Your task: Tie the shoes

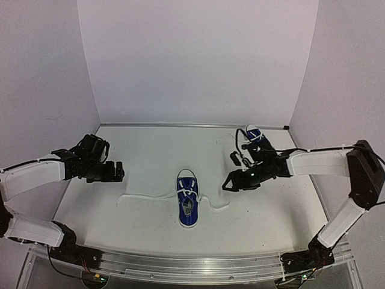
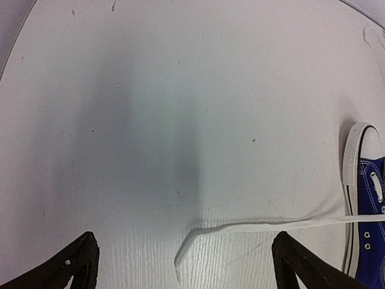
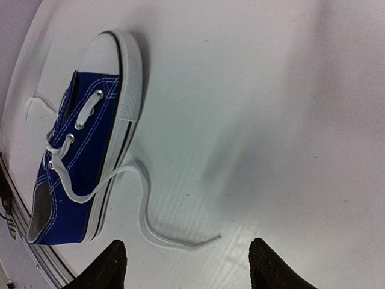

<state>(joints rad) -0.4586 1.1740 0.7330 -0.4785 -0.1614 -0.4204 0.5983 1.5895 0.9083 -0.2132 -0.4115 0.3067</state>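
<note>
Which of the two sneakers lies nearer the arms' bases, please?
The centre sneaker, its laces trailing to both sides; the other sneaker sits at the far right corner.

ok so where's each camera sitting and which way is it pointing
top external: above, behind the bases, looking down; left arm, right arm, left pincer, right pincer show
left wrist: on the left arm, facing the table; its fingertips show
right wrist: on the right arm, facing the table; its fingertips show
shared: both wrist views catch the middle shoe and a lace

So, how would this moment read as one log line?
left gripper: open, near left lace | right gripper: open, near right lace | middle shoe: untied | second shoe: beyond right arm
</note>
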